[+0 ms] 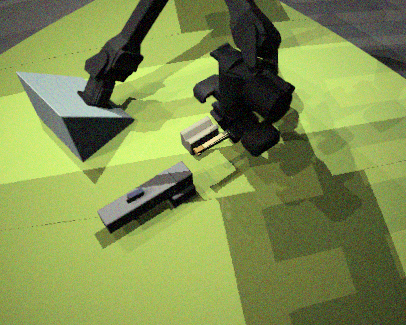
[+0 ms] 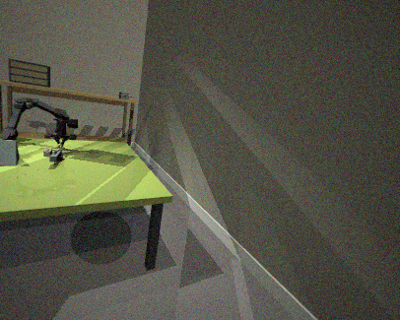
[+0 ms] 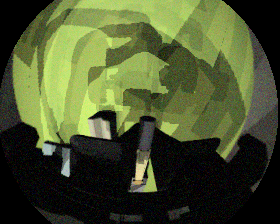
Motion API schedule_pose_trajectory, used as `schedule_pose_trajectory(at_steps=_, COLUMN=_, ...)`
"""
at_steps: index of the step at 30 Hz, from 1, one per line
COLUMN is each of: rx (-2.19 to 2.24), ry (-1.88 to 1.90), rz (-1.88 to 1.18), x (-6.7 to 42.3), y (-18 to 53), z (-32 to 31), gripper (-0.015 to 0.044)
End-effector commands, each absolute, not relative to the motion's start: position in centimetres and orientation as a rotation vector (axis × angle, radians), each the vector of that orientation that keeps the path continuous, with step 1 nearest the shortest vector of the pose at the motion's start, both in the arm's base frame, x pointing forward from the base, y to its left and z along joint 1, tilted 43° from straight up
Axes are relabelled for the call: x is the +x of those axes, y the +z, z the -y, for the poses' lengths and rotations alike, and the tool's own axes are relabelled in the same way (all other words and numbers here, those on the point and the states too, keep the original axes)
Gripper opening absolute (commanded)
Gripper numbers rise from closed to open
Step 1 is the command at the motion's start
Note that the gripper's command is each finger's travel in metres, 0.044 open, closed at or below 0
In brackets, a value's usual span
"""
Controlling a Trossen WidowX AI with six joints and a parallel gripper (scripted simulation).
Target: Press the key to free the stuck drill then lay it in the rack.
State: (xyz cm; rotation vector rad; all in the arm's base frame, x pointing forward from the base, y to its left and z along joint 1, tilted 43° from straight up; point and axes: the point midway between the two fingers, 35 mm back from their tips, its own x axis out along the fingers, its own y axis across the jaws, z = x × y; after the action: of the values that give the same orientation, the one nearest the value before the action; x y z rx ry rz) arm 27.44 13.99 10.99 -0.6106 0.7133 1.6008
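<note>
My gripper [image 1: 230, 135] [image 2: 61, 145] [image 3: 142, 125] is shut on the drill [image 1: 210, 144] [image 3: 141, 166], a thin rod with a golden part and a dark grey end. The drill is clear of the housing and sticks out slantwise beside the rack [image 1: 200, 133] [image 2: 47, 152] [image 3: 101, 128], a small pale grooved block. Whether they touch cannot be told. The long grey housing [image 1: 161, 184] [image 2: 55, 158] lies nearer the camera in the top view, with a small blue key [image 1: 135, 194] on its top. In the exterior view the drill is too small to make out.
A large pale grey wedge [image 1: 56, 94] [image 2: 1, 154] stands by the arm's lower part, left of the rack in the top view. The green table [image 1: 151, 277] [image 2: 109, 179] carries patchy shadows. A wooden bench [image 2: 70, 94] stands behind it.
</note>
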Motion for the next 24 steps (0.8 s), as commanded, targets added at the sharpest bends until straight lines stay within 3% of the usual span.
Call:
schedule_pose_trajectory(at_steps=1, rx=-0.615, ry=1.598, rz=-0.709, x=27.6, y=11.2, z=-13.8, gripper=0.0)
schedule_pose_trajectory(at_steps=24, rx=-0.614, ry=1.598, rz=-0.71, x=26.2, y=11.7, z=-13.7, gripper=0.0)
